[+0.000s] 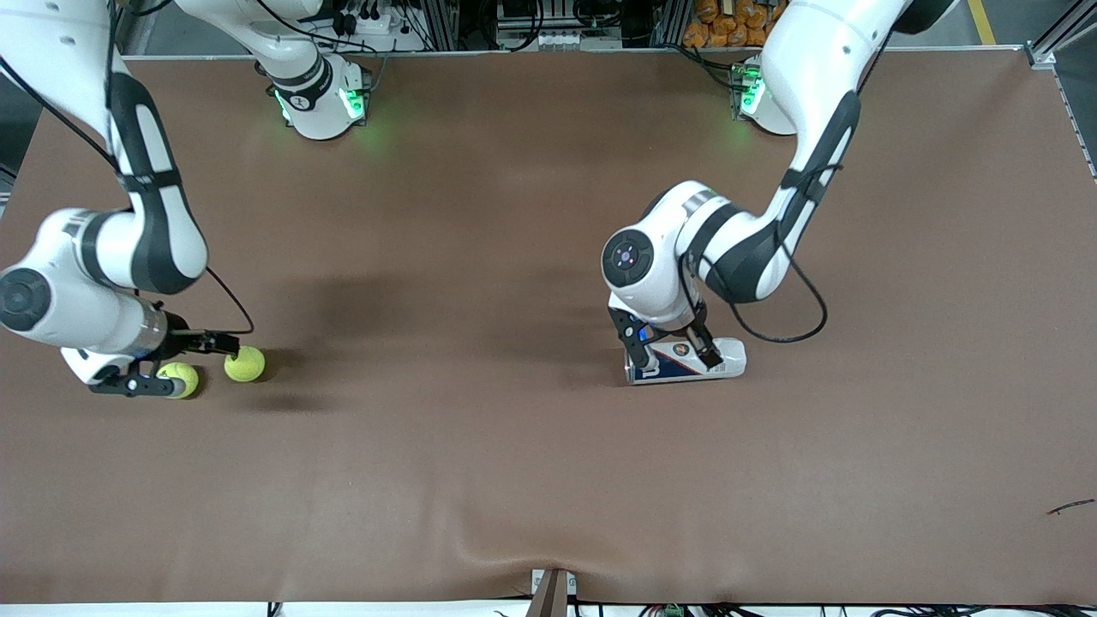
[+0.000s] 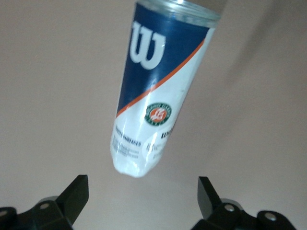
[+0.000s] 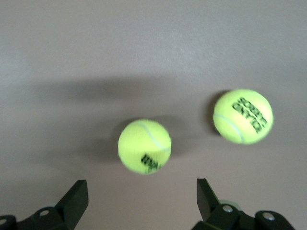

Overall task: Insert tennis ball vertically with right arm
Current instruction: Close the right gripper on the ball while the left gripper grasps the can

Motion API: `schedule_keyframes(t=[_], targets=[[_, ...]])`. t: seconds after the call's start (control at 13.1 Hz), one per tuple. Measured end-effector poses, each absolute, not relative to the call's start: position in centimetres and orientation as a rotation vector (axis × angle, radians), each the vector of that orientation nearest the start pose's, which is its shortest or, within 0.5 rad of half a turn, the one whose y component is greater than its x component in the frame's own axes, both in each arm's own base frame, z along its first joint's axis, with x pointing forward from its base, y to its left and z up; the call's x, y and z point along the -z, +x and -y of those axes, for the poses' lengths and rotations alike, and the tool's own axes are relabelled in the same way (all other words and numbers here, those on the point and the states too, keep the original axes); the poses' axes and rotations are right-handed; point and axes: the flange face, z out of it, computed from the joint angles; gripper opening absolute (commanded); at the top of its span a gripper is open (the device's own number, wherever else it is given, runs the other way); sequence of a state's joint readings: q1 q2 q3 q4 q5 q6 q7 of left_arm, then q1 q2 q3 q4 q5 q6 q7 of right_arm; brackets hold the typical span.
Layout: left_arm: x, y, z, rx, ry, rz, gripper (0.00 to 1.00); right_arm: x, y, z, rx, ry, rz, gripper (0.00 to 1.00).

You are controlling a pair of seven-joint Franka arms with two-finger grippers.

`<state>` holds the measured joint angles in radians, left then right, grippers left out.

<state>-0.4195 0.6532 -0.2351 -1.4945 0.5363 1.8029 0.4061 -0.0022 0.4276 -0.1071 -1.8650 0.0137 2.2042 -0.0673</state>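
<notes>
Two yellow-green tennis balls lie on the brown table toward the right arm's end. One tennis ball [image 1: 244,363] [image 3: 144,146] sits just ahead of my right gripper [image 1: 202,367] [image 3: 142,196], which hangs low and open, holding nothing. The other ball [image 1: 178,380] [image 3: 243,116] lies beside it, partly covered by a finger in the front view. A blue-and-white Wilson ball can [image 1: 686,360] [image 2: 148,91] lies on its side near the table's middle. My left gripper [image 1: 674,351] [image 2: 142,196] hovers open over the can, one finger on each side, not touching it.
The brown mat [image 1: 480,480] covers the whole table. The arm bases [image 1: 321,103] [image 1: 758,94] stand along the edge farthest from the front camera. A small dark scrap [image 1: 1071,507] lies on the left arm's side of the table, close to the front edge.
</notes>
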Motion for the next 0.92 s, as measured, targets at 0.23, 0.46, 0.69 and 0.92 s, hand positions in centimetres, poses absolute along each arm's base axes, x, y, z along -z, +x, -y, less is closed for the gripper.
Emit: schedule_keyframes(t=[0.23, 0.46, 0.69, 0.92], targets=[[-26.1, 58.4, 36.1, -0.388, -2.098, -1.807, 1.00, -24.9, 63.0, 5.1, -0.109, -3.173, -0.028, 1.00], [-24.6, 58.9, 36.3, -0.370, -2.039, -1.910, 1.00, -22.4, 63.1, 4.2, -0.115, -3.179, -0.001, 1.00], [-22.8, 58.8, 36.4, -0.371, -2.034, -1.935, 1.00, -21.6, 63.0, 4.3, -0.134, -3.179, 0.000, 1.00], [-21.8, 58.8, 36.5, -0.384, -2.033, -1.940, 1.00, -21.0, 62.8, 4.7, -0.157, -3.180, 0.023, 1.00]])
